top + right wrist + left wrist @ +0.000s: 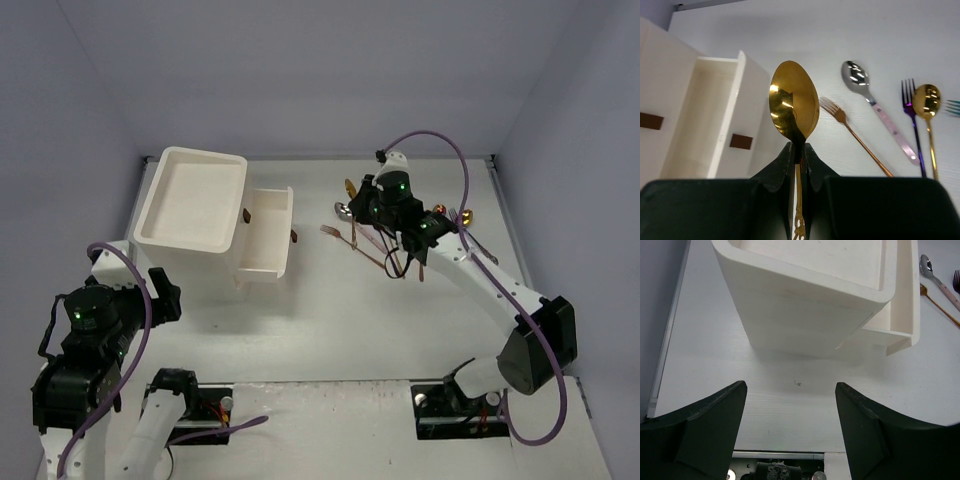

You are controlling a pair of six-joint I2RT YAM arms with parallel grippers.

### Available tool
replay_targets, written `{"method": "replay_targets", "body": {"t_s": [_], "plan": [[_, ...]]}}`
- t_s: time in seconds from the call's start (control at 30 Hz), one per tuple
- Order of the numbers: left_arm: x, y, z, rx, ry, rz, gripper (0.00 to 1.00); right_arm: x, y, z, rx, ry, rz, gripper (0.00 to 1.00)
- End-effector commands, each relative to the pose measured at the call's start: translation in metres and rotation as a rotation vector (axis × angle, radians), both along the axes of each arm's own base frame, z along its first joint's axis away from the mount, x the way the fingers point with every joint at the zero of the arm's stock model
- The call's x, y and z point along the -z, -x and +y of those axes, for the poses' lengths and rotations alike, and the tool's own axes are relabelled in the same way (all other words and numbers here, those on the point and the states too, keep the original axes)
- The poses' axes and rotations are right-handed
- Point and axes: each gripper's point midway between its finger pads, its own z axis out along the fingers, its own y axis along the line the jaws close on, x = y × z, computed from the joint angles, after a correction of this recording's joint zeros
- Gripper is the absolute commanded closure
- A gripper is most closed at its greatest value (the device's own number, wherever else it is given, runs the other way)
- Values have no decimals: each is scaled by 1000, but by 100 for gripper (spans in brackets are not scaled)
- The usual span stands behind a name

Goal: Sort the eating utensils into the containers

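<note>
My right gripper [799, 150] is shut on the neck of a gold spoon [794, 102], held bowl-up above the table to the right of the open drawer [705, 110]. In the top view this gripper [362, 200] and the spoon [350, 188] are right of the drawer [268, 235], which sticks out of the white drawer unit [190, 205]. On the table lie a gold fork [855, 135], a silver spoon with a pink handle [875, 107], a purple fork [912, 120] and another gold spoon [927, 107]. My left gripper [790, 390] is open and empty, in front of the unit [805, 305].
The drawers have brown handles [741, 141]. More utensils [470, 225] lie right of the right arm, near the table's right edge. The unit stands at the back left; the walls enclose the table at the back and sides.
</note>
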Motion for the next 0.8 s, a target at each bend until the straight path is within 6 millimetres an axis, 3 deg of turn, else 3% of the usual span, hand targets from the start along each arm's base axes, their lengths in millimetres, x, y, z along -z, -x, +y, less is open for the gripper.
{"method": "replay_targets", "body": {"t_s": [0.0, 0.2, 0.37, 0.43, 0.47, 0.57, 0.67, 0.73, 0.77], "plan": [[-15, -10, 0, -13, 13, -39, 31, -8, -9, 13, 11, -38, -9, 100], [-14, -11, -1, -10, 14, -29, 31, -14, -2, 64, -70, -114, -8, 100], [-13, -12, 0, -14, 13, -28, 31, -51, 5, 138, -132, -224, -75, 100], [-13, -12, 1, -19, 11, -24, 31, -60, 1, 158, -121, -256, -88, 100], [-12, -12, 1, -20, 12, -22, 31, -52, 1, 171, -119, -262, -70, 100], [-12, -12, 0, -18, 12, -21, 31, -52, -6, 189, -85, -309, -68, 100], [-12, -12, 0, -19, 13, -21, 31, -28, -15, 207, -61, -336, -24, 98], [-12, -12, 0, -21, 14, -20, 31, -21, -20, 214, -54, -341, -16, 87], [-12, -12, 1, -20, 13, -21, 31, -18, -22, 216, -53, -334, -15, 77]]}}
